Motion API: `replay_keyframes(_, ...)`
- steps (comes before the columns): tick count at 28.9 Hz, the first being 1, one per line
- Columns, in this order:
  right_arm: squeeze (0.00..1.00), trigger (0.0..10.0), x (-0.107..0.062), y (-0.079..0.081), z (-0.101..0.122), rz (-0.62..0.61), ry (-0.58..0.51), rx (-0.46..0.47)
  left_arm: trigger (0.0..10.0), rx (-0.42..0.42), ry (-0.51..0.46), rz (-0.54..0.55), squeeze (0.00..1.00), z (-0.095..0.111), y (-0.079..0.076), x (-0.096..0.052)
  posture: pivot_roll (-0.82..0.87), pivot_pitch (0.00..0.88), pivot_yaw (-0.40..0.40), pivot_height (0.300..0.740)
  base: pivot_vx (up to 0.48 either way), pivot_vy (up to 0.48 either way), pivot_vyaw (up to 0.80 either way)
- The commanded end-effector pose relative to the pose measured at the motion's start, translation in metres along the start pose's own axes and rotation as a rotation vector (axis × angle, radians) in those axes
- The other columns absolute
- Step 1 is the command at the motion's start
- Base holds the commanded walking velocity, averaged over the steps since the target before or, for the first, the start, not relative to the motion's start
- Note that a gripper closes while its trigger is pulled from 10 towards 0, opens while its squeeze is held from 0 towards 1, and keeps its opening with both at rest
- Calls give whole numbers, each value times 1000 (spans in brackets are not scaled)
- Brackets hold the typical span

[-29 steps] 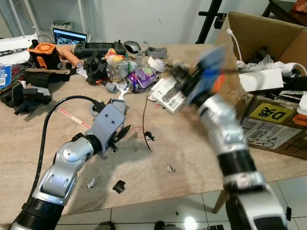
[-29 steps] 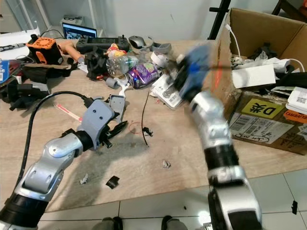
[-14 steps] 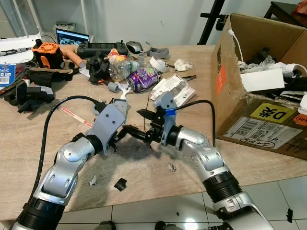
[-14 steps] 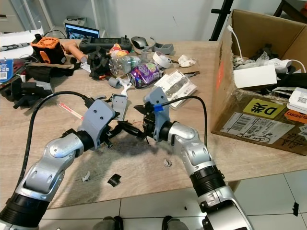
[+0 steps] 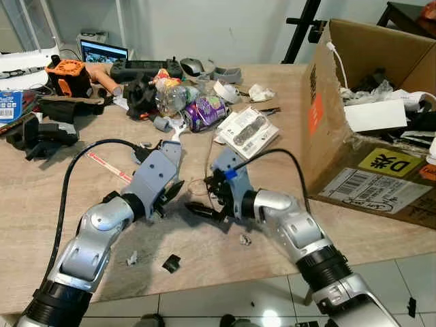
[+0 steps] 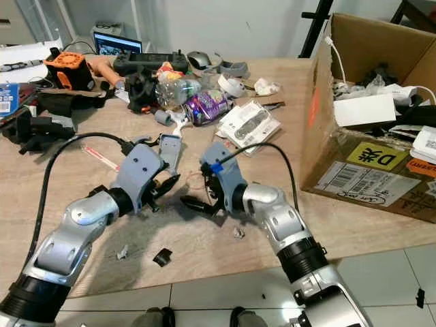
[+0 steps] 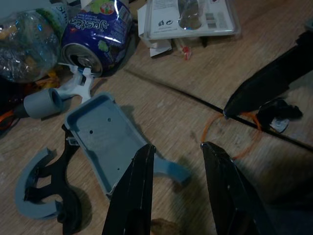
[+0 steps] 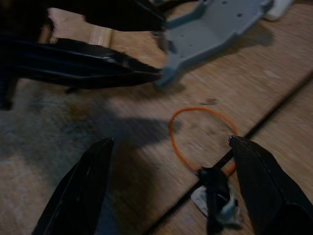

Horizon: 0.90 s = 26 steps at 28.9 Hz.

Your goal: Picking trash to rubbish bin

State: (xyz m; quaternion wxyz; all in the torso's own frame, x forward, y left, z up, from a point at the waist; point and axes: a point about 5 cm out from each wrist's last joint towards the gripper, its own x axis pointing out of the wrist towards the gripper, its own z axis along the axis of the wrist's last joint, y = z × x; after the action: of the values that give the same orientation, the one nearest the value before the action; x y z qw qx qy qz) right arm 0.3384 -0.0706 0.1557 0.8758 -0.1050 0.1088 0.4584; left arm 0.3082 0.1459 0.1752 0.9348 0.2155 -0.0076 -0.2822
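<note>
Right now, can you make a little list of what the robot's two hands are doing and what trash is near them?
left gripper: open, low over the table, beside the grey plastic plate
right gripper: open wide, holding nothing, fingers either side of the orange rubber band
black cable tie: lies across the band
cardboard box: on the robot's right, holding rubbish
purple can: on its side, farther back

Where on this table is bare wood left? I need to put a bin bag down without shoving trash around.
Bare wood runs from the cardboard box forward to the table edge, right of the right tool. Another patch lies between the red-striped stick and the black gear. It is crowded around the purple can, the bottle and both tools.
</note>
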Motion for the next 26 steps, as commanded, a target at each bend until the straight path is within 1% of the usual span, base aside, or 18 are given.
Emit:
replay_keyframes(1, 0, 10000, -5, -5, -17, -45, 84, 33, 10000, 4, -7, -22, 0, 1, -5, 0, 79, 193, -51, 740, 0, 0, 0)
replay_keyframes(3, 0, 10000, -8, -9, -20, -75, 113, 26, 10000, 0, -7, -20, 0, 0, -6, 0, 75, 193, -51, 740, 0, 0, 0)
replay_keyframes(4, 0, 10000, -10, -9, -20, -82, 113, 31, 10000, 0, -7, -21, 0, 0, -6, 0, 75, 180, -51, 740, 0, 0, 0)
replay_keyframes(8, 0, 10000, -12, -12, -21, -99, 123, 38, 10000, 3, -5, -19, 0, 0, -5, 1, 78, 182, -50, 740, 0, 0, 0)
replay_keyframes(9, 0, 10000, -13, -12, -22, -101, 127, 38, 10000, 2, -6, -19, 0, 0, -5, 1, 74, 198, -50, 740, 0, 0, 0)
replay_keyframes(14, 0, 10000, -13, -10, -23, -93, 130, 54, 10000, 6, -8, -25, 0, 0, -6, 1, 79, 173, -49, 740, 0, 0, 0)
replay_keyframes(15, 0, 3843, -13, -9, -23, -88, 133, 63, 10000, 5, -9, -23, 0, 0, -6, 2, 76, 188, -50, 740, 0, 0, 0)
replay_keyframes(16, 0, 2000, -13, -8, -22, -87, 132, 66, 10000, 4, -11, -23, 0, 1, -6, 2, 76, 183, -50, 740, 0, 0, 0)
replay_keyframes(17, 0, 2000, -13, -8, -22, -87, 132, 68, 10000, 3, -12, -24, 0, 1, -6, 1, 77, 170, -50, 740, 0, 0, 0)
replay_keyframes(18, 0, 0, -13, -8, -21, -86, 129, 75, 10000, 6, -10, -25, 0, 1, -6, 1, 79, 162, -50, 740, 0, 0, 0)
replay_keyframes(22, 0, 0, -13, -8, -22, -88, 135, 76, 10000, 9, -8, -22, 0, 0, -5, 1, 77, 182, -52, 740, 0, 0, 0)
replay_keyframes(24, 0, 0, -14, -7, -22, -89, 130, 84, 10000, 8, -10, -25, 0, 0, -6, 0, 78, 159, -50, 740, 0, 0, 0)
replay_keyframes(26, 0, 0, -14, -8, -20, -96, 119, 91, 10000, 12, -10, -22, 0, 0, -5, 1, 81, 171, -51, 740, 0, 0, 0)
